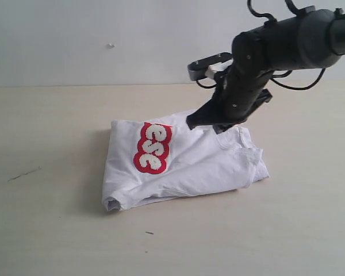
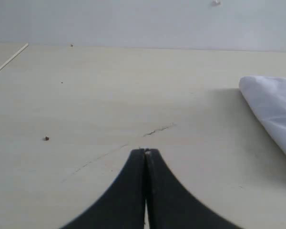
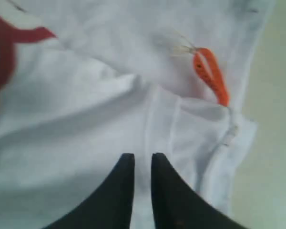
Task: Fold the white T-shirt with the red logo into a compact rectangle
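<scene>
Tabletop (image 1: 46, 230) holds white T-shirt (image 1: 201, 167); right tool (image 3: 142, 161) (barely parted) slants down above.

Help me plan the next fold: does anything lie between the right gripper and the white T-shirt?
Nothing visible does. The right gripper hangs over the white T-shirt, near its orange neck tag; only bare fabric shows beneath its tips.

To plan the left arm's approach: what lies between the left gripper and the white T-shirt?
Only bare table, seen in the left wrist view; left gripper and white T-shirt stand apart.
</scene>
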